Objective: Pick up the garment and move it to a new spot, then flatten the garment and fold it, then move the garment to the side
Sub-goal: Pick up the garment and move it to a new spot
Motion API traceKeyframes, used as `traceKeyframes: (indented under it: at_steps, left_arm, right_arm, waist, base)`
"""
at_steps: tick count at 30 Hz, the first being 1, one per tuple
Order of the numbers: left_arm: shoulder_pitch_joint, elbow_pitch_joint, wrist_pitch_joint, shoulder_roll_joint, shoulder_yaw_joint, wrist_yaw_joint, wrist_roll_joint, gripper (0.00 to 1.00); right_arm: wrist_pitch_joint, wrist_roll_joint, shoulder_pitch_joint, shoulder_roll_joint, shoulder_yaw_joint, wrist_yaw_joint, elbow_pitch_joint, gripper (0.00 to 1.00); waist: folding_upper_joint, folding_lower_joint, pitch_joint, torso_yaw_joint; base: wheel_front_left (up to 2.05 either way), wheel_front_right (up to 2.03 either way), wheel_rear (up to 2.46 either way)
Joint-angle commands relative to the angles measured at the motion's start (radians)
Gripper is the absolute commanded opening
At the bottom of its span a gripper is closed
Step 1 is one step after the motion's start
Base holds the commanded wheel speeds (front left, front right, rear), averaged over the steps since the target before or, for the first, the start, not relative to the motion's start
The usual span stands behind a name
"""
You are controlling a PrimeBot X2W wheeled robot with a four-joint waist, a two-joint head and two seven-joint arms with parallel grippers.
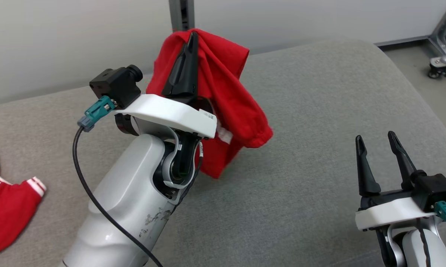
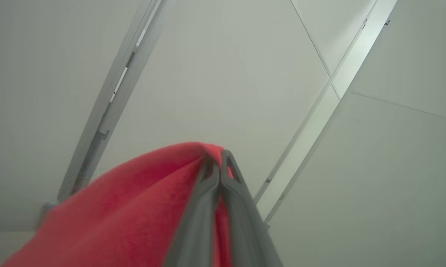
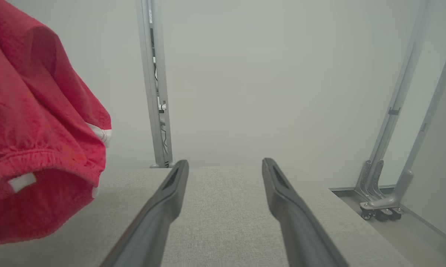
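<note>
A red garment [image 1: 223,92] hangs bunched in the air above the grey padded surface [image 1: 319,111], pinched at its top by my left gripper [image 1: 192,35], which is shut on it with fingers pointing up. Its lower folds dangle to the right of the wrist, a white label showing. In the left wrist view the red cloth [image 2: 134,207] drapes left of the closed fingertips [image 2: 220,154]. My right gripper [image 1: 375,139] stands open and empty at the lower right, apart from the cloth. The right wrist view has the garment [image 3: 33,141] hanging at its left, beside the spread gripper [image 3: 225,163].
A second red garment with white stripes [image 1: 7,207] lies at the surface's left edge. A metal post [image 1: 182,15] rises behind against the pale wall. A wheeled metal frame base [image 1: 443,63] stands on the floor at the far right, past the surface's rounded edge.
</note>
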Motion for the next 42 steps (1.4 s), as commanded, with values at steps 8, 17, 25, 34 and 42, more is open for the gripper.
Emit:
traceKeyframes:
  at_steps: [8, 17, 25, 34, 42]
  left_arm:
    - [0.012, 0.060, -0.003, 0.006, -0.105, 0.069, -0.036, 0.00]
    - [-0.025, 0.309, -0.003, 0.006, -0.229, 0.089, -0.041, 0.91]
    - [-0.053, 0.335, -0.003, 0.005, -0.206, 0.055, 0.009, 1.00]
    - [0.007, 0.232, -0.003, 0.005, -0.083, 0.042, 0.242, 1.00]
    - [0.195, 0.096, -0.003, 0.005, 0.075, 0.022, 0.507, 1.00]
  right_arm:
    - [-0.006, 0.025, -0.031, 0.007, 0.025, 0.002, 0.006, 1.00]
    - [-0.006, 0.061, -0.049, 0.007, 0.058, 0.002, 0.009, 1.00]
    - [-0.006, 0.058, -0.053, 0.006, 0.055, 0.002, 0.012, 1.00]
    - [-0.006, 0.025, -0.032, 0.006, 0.048, 0.002, 0.000, 1.00]
    - [-0.006, -0.002, 0.017, 0.005, 0.048, 0.002, -0.017, 1.00]
  waist:
    - [-0.0001, 0.0000, 0.091, -0.151]
    - [-0.0001, 0.0000, 0.118, -0.186]
    - [-0.0001, 0.0000, 0.112, -0.141]
    - [-0.0001, 0.0000, 0.040, -0.022]
    - [-0.0001, 0.0000, -0.033, 0.079]
  base:
    - [0.00, 0.00, 0.00]
    - [0.00, 0.00, 0.00]
    - [0.00, 0.00, 0.00]
    - [0.00, 0.00, 0.00]
    - [0.00, 0.00, 0.00]
